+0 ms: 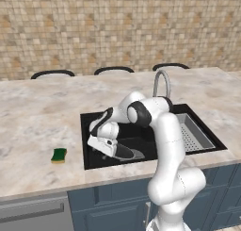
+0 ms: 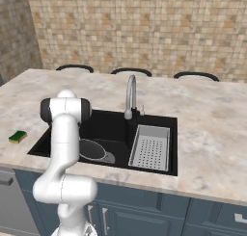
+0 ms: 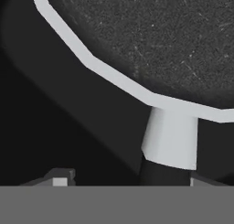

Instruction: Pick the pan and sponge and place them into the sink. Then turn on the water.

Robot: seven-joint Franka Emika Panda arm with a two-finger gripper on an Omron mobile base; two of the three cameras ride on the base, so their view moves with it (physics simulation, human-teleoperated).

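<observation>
Centre of left base view: black sink recessed in marble counter. Pan lies inside sink, lower middle. Gripper at pan handle, fingers spread apart, not clamping. Sponge on counter, left of sink.

Base views flank sink; hand view close above pan

Grey drainer tray; three chair backs behind counter.
</observation>
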